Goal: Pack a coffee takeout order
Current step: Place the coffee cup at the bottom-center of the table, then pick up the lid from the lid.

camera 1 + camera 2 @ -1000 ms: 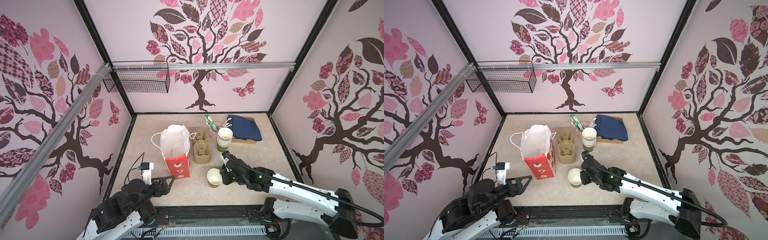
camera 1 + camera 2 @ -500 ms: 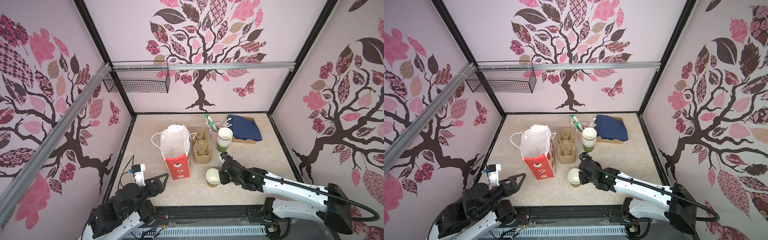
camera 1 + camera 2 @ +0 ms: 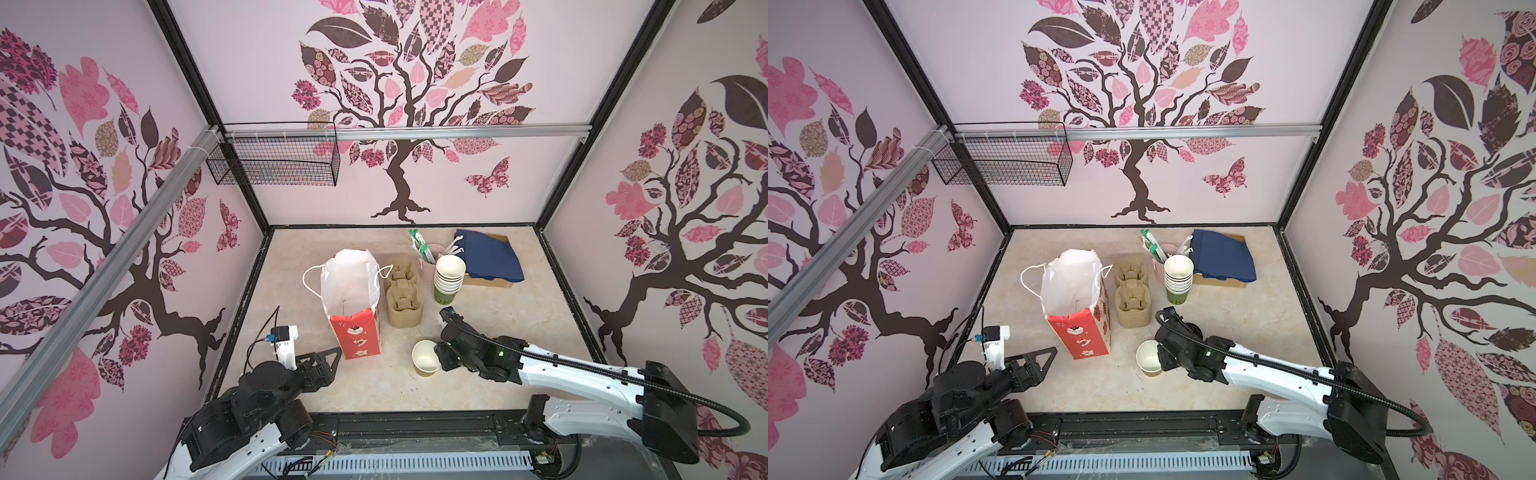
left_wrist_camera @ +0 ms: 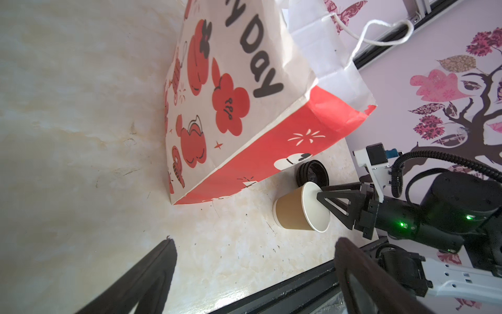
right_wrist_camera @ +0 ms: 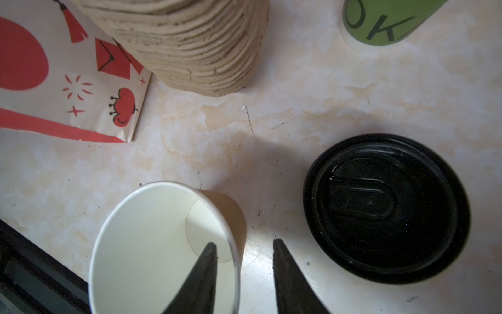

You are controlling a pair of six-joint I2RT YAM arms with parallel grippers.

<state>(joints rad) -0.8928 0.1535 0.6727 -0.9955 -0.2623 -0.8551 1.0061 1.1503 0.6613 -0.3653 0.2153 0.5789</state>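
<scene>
A small brown paper cup (image 3: 424, 357) (image 3: 1148, 357) (image 4: 298, 210) (image 5: 163, 244) stands upright and lidless near the table's front. My right gripper (image 3: 438, 353) (image 5: 243, 242) is open astride its rim. One finger is inside the cup, the other outside, and neither presses the wall. The black lid (image 5: 385, 209) (image 4: 312, 174) lies flat on the table beside the cup. Tan pulp carriers (image 3: 404, 305) (image 5: 195, 46) are stacked behind the cup. The navy napkin (image 3: 488, 255) lies on a box at the back right. My left gripper (image 3: 336, 353) (image 4: 254, 240) is open and empty at the front left.
A red-and-white paper bag (image 3: 353, 299) (image 4: 244, 95) stands open left of the carriers. A tall stack of lidless cups (image 3: 449, 276) and a pink cup of straws (image 3: 428, 259) stand behind. A wire basket (image 3: 274, 162) hangs on the back wall.
My right gripper's jaws have opened off the cup's rim, and the cup stays standing on the table. The left arm has only swayed slightly.
</scene>
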